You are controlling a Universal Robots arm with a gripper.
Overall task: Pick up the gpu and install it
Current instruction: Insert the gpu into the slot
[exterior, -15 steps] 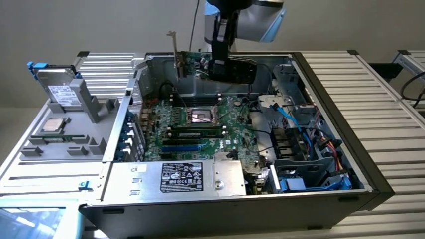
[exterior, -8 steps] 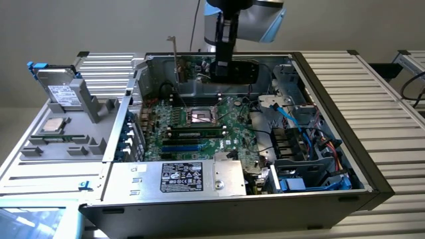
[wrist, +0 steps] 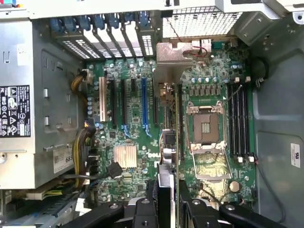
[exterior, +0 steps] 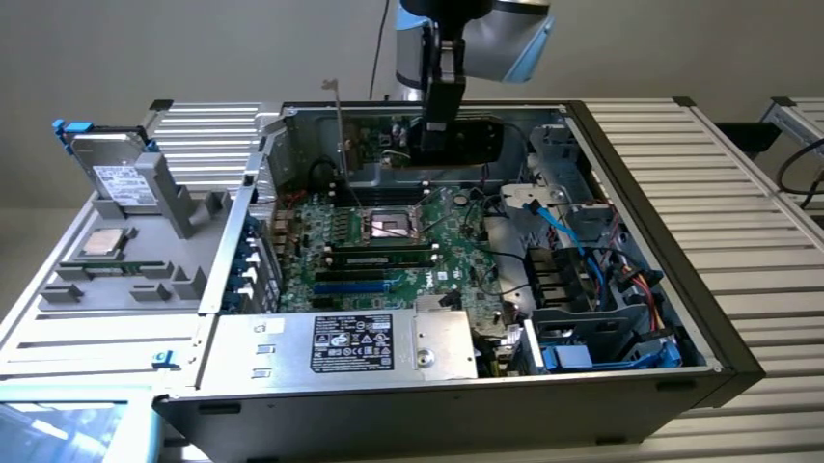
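Gripper (exterior: 435,123) pinches the gpu (exterior: 466,143) by its upper edge, card hanging edge-down directly beneath it over the motherboard (wrist: 124,128), long axis parallel to the 1 blue slot (wrist: 144,107), offset toward the CPU socket (wrist: 205,128).

Arm (exterior: 470,39) cut off by the exterior view's upper edge; gripper (exterior: 435,123) covers part of the gpu (exterior: 477,143), green board mostly hidden behind its black shroud; wrist view has the gpu edge-on, faces unseen, hiding the motherboard (wrist: 128,118) strip beneath it; gripper finger bases cut by the frame edge; power supply label (exterior: 350,342) print too small to read; case (exterior: 425,415) front cropped.
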